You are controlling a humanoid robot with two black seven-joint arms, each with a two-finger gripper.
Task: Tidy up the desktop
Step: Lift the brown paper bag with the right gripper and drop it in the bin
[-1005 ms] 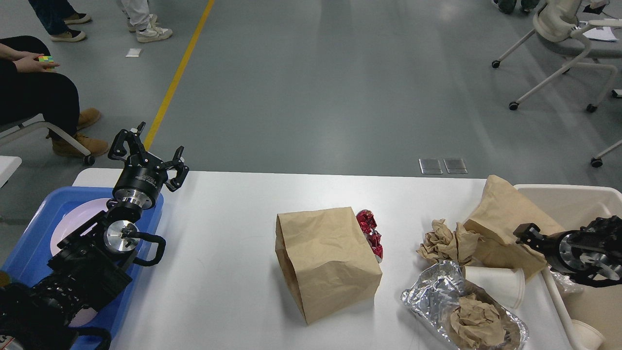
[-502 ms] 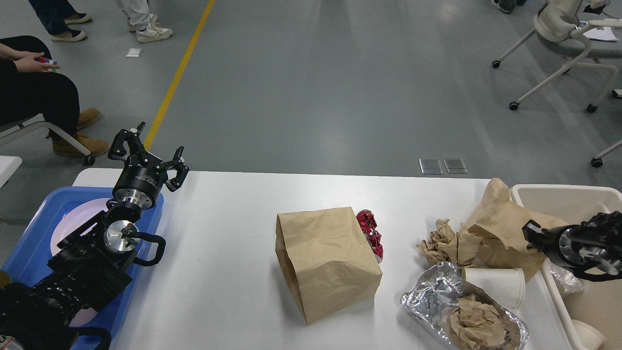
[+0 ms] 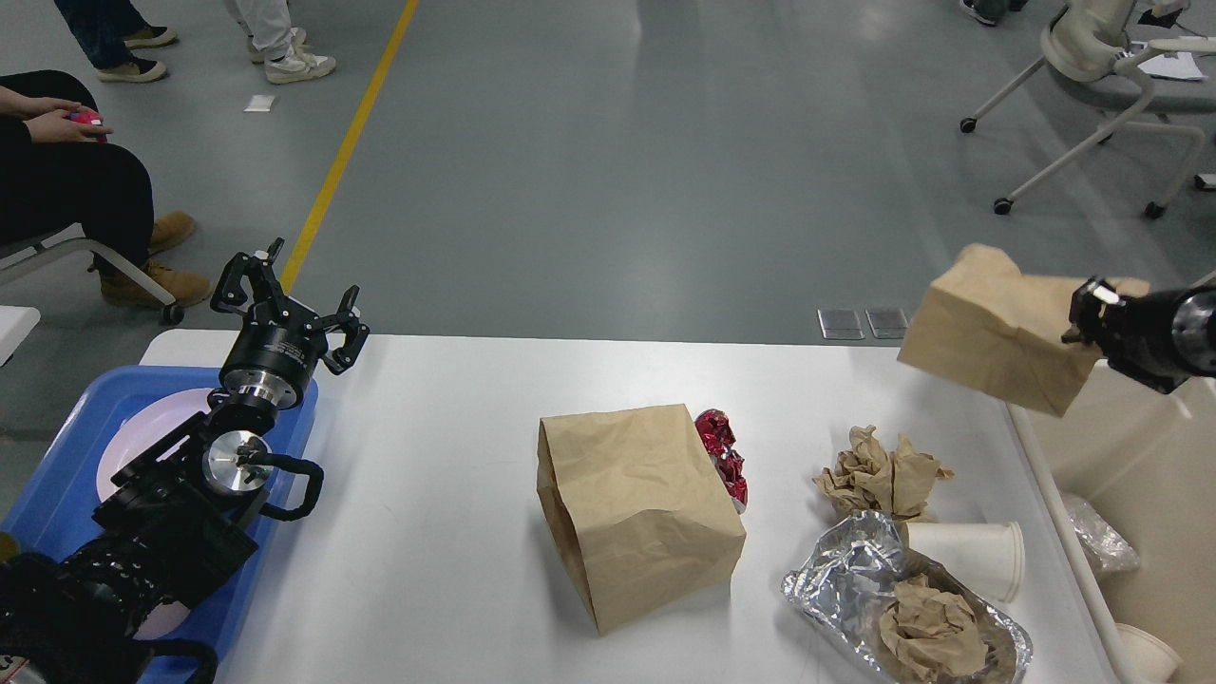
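Fingers of right gripper (image 3: 1083,318) are grasping a paper bag (image 3: 997,332) above the worktop (image 3: 456,494); left gripper (image 3: 285,294) is resting released over the tray (image 3: 57,475).

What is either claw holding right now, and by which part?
The right claw holds a brown paper bag by its right end, lifted off the desktop. The left claw is open and empty.

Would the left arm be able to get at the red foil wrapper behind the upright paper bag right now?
Probably yes: the left gripper is open and free, with bare desktop between, though the paper bag touching the red foil wrapper crowds that side.
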